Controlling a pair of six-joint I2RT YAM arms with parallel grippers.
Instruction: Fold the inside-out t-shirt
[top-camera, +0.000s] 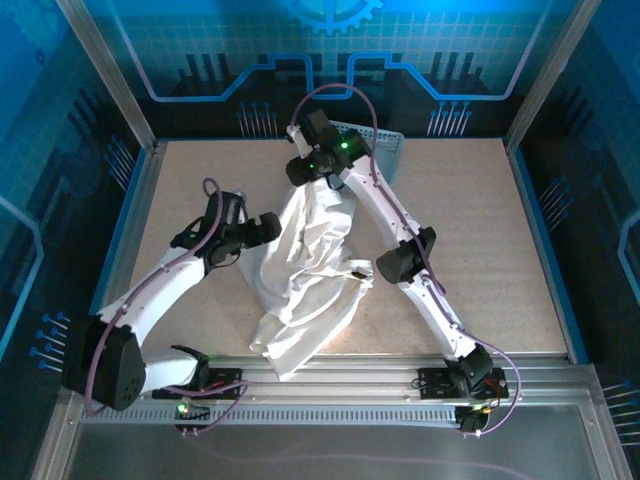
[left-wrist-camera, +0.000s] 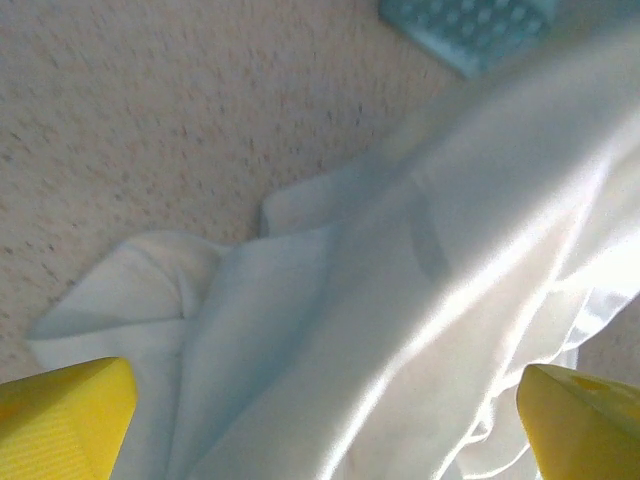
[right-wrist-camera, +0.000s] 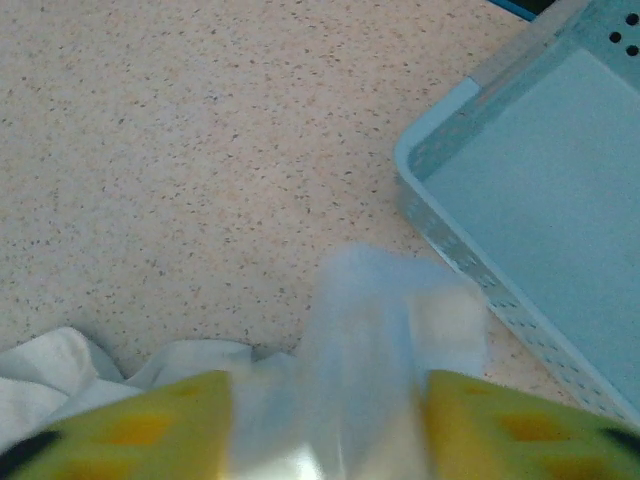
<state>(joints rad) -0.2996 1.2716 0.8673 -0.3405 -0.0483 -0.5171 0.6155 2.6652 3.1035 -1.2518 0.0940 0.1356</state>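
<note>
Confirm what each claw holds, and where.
Left claw: open over the t-shirt, holding nothing. Right claw: a bunched fold of the t-shirt sits between its fingers; gripped or loose cannot be told.

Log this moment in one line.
left gripper open over white cloth t-shirt; right gripper open, shirt between jaws, near blue perforated plastic basket

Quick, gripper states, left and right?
Left gripper: open, over the t-shirt, holding nothing.
Right gripper: open, t-shirt cloth between its fingers.
</note>
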